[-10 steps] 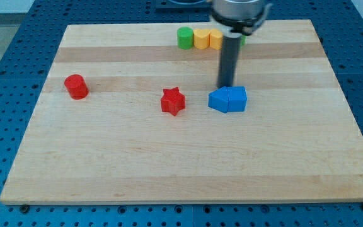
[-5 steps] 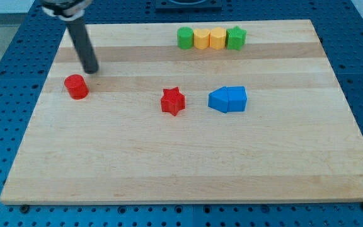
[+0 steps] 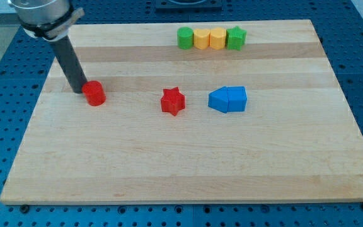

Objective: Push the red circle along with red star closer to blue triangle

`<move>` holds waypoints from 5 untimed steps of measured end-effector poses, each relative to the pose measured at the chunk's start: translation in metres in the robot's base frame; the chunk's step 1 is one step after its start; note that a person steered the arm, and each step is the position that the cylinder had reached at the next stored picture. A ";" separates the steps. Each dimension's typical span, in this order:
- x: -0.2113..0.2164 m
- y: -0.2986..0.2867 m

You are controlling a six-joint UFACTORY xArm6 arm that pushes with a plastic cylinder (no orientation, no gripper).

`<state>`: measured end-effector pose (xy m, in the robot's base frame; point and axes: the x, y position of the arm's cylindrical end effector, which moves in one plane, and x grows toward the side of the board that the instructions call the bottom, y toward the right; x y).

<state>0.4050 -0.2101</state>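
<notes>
The red circle (image 3: 94,93) sits on the wooden board at the view's left. My tip (image 3: 79,90) is right against its left side, touching it. The red star (image 3: 173,101) lies near the board's middle, to the right of the circle. The blue triangle (image 3: 218,100) lies just right of the star, joined to a second blue block (image 3: 237,99) on its right.
A row of blocks stands at the view's top: a green circle (image 3: 184,38), two yellow blocks (image 3: 201,38) (image 3: 217,38) and a green star (image 3: 236,38). The board's left edge (image 3: 36,107) is close to my tip.
My tip swung from above the blue blocks to the view's left, met the red circle at its left side and pushed it about 30 pixels to the right. The other blocks have not moved.
</notes>
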 end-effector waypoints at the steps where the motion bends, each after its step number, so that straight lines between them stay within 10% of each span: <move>1: 0.011 0.013; 5: 0.045 0.016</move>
<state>0.4500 -0.1946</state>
